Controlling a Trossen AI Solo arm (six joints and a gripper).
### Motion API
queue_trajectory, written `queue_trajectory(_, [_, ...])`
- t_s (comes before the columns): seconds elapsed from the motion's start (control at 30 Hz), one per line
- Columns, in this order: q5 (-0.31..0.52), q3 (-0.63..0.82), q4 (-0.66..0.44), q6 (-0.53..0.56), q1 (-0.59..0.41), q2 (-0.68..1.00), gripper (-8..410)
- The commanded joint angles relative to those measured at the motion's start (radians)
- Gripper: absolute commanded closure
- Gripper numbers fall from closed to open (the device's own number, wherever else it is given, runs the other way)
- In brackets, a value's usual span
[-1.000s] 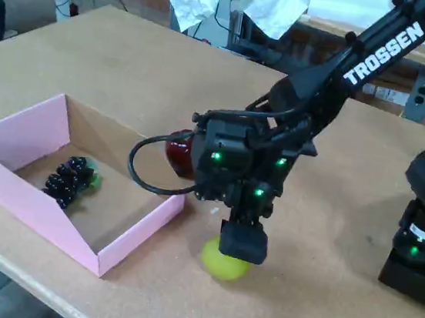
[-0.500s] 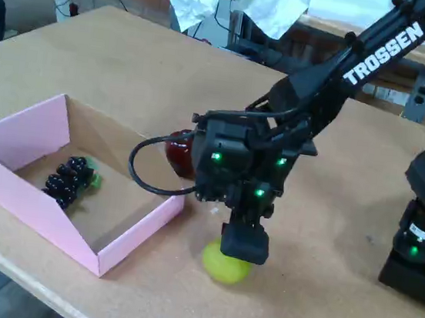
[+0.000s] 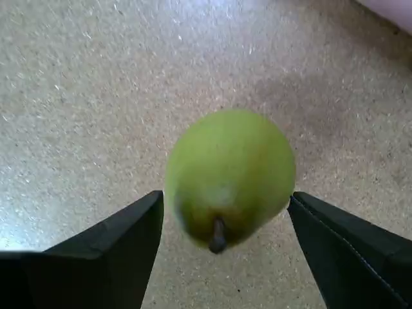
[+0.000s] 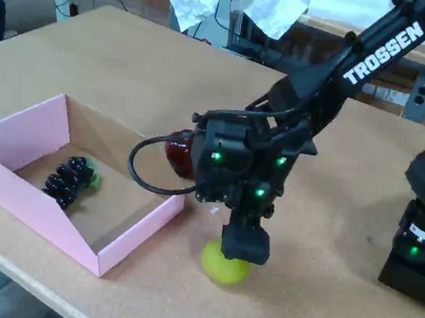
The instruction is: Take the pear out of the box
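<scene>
Yellow-green pear [image 3: 228,177]: on the tabletop [image 4: 131,64], right of the pink box [image 4: 21,135], already outside it. Our jaws: spread wide, flanking the pear, small gaps both sides. Risk, we judge: lifting away could nudge the round fruit rolling.

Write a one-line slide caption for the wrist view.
Open gripper straddling a yellow-green pear that lies on the bare table, stem toward the camera.
</scene>
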Motion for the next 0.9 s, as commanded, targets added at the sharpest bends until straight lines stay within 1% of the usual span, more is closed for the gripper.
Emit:
queue_trajectory(0.0, [-0.005,0.032,-0.037,0.008,0.000,-0.003,133])
queue_trajectory(0.17, [-0.005,0.103,-0.137,0.008,0.000,-0.007,133])
queue_trajectory(0.53, [-0.003,0.310,-0.436,0.008,0.001,-0.007,133])
queue_trajectory(0.7, [-0.002,0.400,-0.554,0.009,0.002,-0.007,133])
queue_trajectory(0.87, [-0.001,0.461,-0.653,0.008,0.003,-0.009,136])
